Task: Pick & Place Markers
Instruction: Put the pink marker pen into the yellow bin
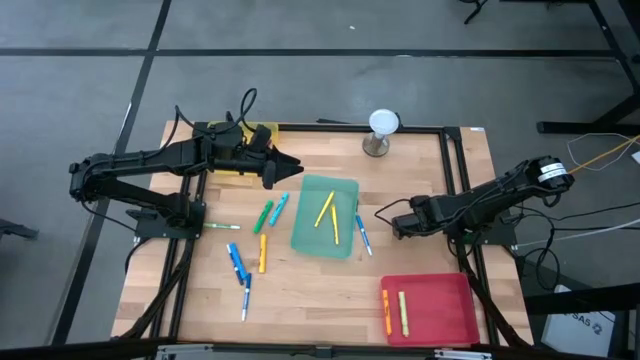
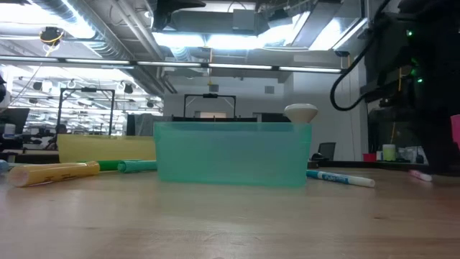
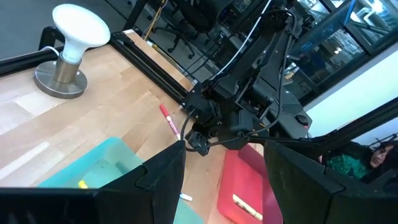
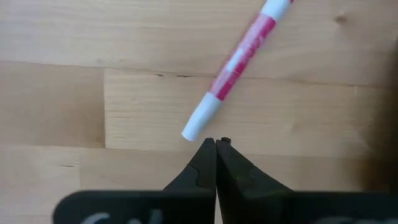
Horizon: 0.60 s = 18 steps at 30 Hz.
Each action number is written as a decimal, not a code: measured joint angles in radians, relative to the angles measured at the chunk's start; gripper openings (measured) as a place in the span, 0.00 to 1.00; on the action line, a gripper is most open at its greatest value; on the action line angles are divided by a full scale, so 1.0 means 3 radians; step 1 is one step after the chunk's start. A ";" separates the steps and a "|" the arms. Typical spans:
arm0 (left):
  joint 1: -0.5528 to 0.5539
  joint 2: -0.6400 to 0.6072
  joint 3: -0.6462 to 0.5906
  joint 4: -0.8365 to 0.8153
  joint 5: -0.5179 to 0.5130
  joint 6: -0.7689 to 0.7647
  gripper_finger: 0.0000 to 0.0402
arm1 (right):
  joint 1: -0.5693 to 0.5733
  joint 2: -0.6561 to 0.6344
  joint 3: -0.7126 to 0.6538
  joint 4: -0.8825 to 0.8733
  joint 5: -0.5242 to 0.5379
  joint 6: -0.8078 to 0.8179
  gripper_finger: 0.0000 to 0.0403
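L arm comes in from the left of the high view, stretched out flat w/ its tip toward the middle. L gripper (image 1: pixel 290 163) has its fingers (image 3: pixel 158 177) wide apart. R arm bends in from the right. R gripper (image 4: pixel 216 144) points down, fingers pressed together, nothing between them.

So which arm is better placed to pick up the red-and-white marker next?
The right. Its tool sits shut just short of the red-and-white marker lying loose on the wood. The left tool hovers open across the table by the teal tray, far from it.
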 joint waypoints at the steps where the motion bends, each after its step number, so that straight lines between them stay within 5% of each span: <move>1: 0.0000 0.0000 0.0000 0.0001 0.0003 0.0000 0.53 | 0.0000 0.0000 0.0000 -0.0004 0.0001 -0.0001 0.00; 18: 0.0000 0.0000 0.0000 0.0001 0.0095 0.0038 0.53 | -0.0257 -0.0003 0.0491 -0.0134 0.0218 0.0178 0.20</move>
